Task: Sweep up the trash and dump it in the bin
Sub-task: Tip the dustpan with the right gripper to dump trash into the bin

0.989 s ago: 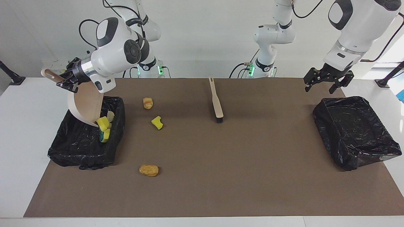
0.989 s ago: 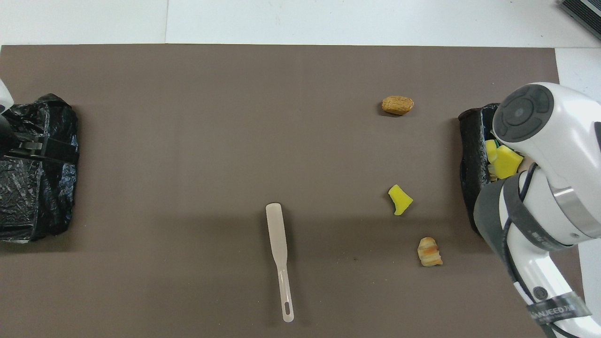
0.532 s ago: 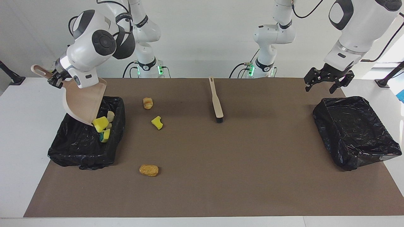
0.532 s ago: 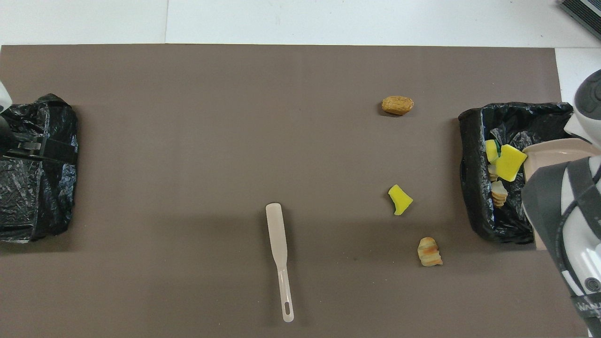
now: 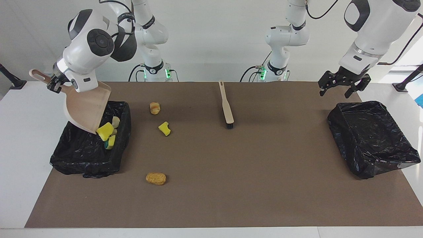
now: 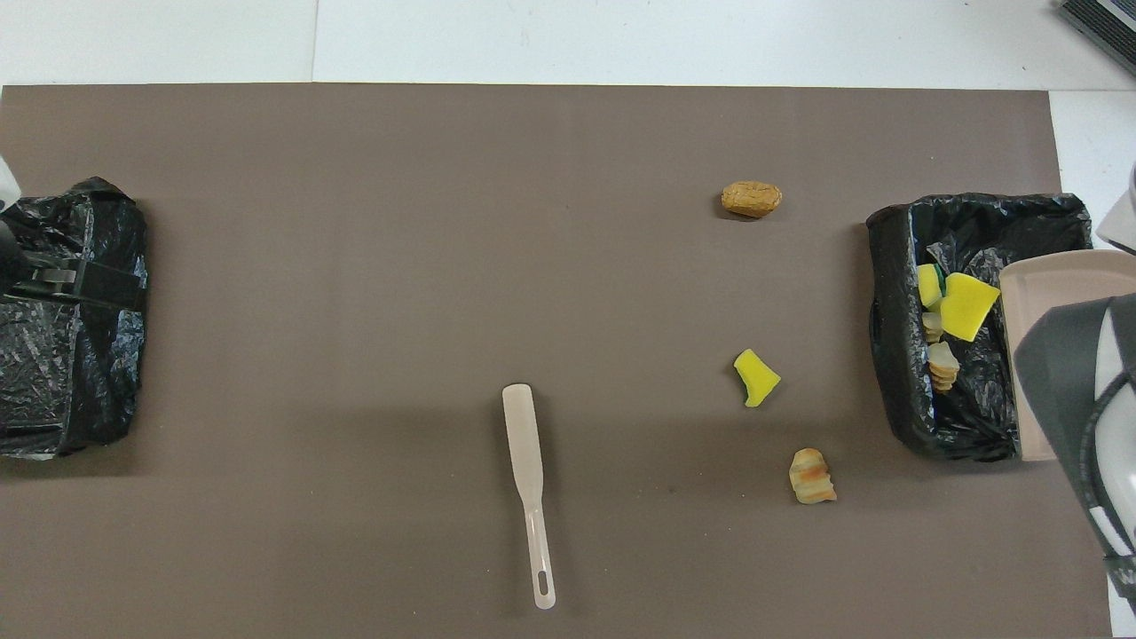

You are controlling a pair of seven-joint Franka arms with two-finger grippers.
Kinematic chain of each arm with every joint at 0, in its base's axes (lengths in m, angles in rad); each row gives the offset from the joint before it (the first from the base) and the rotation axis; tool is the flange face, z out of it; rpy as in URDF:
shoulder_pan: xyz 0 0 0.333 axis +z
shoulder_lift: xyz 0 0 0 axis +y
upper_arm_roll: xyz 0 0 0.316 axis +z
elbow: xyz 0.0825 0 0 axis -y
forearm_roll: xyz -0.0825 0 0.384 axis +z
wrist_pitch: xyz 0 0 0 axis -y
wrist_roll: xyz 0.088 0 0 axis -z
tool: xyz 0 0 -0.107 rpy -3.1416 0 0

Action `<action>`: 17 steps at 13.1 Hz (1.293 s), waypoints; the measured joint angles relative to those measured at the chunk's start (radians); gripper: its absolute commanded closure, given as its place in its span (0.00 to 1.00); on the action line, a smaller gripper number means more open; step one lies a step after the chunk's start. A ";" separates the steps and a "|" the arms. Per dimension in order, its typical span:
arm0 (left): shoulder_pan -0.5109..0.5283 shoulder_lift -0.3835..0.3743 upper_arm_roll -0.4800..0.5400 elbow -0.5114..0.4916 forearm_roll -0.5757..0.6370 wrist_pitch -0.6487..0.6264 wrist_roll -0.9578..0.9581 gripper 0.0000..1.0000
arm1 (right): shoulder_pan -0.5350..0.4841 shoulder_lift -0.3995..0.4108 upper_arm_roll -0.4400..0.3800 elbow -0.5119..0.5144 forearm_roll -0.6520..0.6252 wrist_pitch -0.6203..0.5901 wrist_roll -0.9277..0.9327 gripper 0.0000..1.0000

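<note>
Tilting the dustpan [image 5: 86,107] over the bin [image 5: 89,162] at frame left, the right gripper [image 5: 53,86] pinched its stiff handle, where it should be held; light, soft trash [image 5: 105,131] lay inside, three scraps [image 5: 164,128] remained mid-mat, and the left gripper [image 5: 343,86] waited upper right, fingers spread.

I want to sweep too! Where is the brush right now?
The beige long-handled brush lies flat on the brown mat near the robots' edge, about midway between the two black bins, untouched by either gripper.

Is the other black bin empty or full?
Empty: the bin below the open left gripper shows only black liner.
</note>
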 measured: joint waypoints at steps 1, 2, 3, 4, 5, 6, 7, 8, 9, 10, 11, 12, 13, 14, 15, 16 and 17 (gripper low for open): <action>0.000 0.000 0.001 0.000 0.000 0.000 0.000 0.00 | 0.000 0.000 0.000 0.000 0.000 0.002 0.000 1.00; 0.000 0.000 0.001 0.000 0.000 0.000 0.000 0.00 | 0.000 0.000 0.000 0.000 0.000 0.002 0.000 1.00; 0.000 0.000 0.001 0.000 0.000 0.000 0.000 0.00 | 0.000 0.000 0.000 0.001 0.000 0.003 0.000 1.00; 0.000 0.000 0.001 0.000 0.000 0.000 0.000 0.00 | 0.000 0.000 0.000 0.001 0.000 0.003 0.000 1.00; -0.001 0.000 0.001 0.000 0.000 0.000 0.000 0.00 | 0.000 0.000 0.000 0.002 0.000 0.003 0.000 1.00; -0.001 0.000 0.000 0.000 0.000 0.000 0.000 0.00 | 0.000 0.000 0.000 0.004 -0.001 0.003 -0.002 1.00; -0.002 0.000 -0.001 0.000 0.000 0.000 0.000 0.00 | 0.000 0.000 0.000 0.007 -0.003 0.004 -0.010 1.00; -0.002 0.000 -0.001 0.000 0.000 -0.001 0.000 0.00 | 0.000 0.000 0.000 0.011 -0.008 0.006 -0.019 1.00; -0.002 0.000 -0.001 0.000 0.000 -0.002 0.000 0.00 | -0.003 0.000 -0.001 0.015 -0.010 0.008 -0.023 1.00; -0.002 0.000 0.000 0.000 0.000 -0.001 0.000 0.00 | -0.009 0.000 -0.001 0.018 -0.010 0.010 -0.025 1.00; -0.001 0.000 0.000 0.001 0.000 -0.001 0.000 0.00 | -0.014 0.000 -0.002 0.019 -0.010 0.012 -0.025 1.00; -0.001 0.000 0.001 0.003 0.000 -0.001 0.000 0.00 | -0.015 0.000 -0.002 0.020 -0.009 0.014 -0.025 1.00; 0.000 0.000 0.002 0.005 0.000 -0.001 0.000 0.00 | -0.014 0.000 -0.001 0.020 -0.008 0.014 -0.023 1.00; 0.000 0.000 0.003 0.008 0.000 -0.001 0.000 0.00 | -0.012 0.000 0.000 0.021 -0.001 0.014 -0.009 1.00; 0.000 0.000 0.003 0.009 0.000 -0.001 0.000 0.00 | -0.009 0.000 0.003 0.021 0.019 0.014 0.023 1.00; 0.000 0.000 0.003 0.009 0.000 -0.001 0.000 0.00 | -0.003 0.000 0.006 0.021 0.048 0.014 0.066 1.00; 0.000 0.000 0.003 0.009 0.000 -0.001 0.000 0.00 | 0.008 0.000 0.008 0.021 0.075 0.014 0.119 1.00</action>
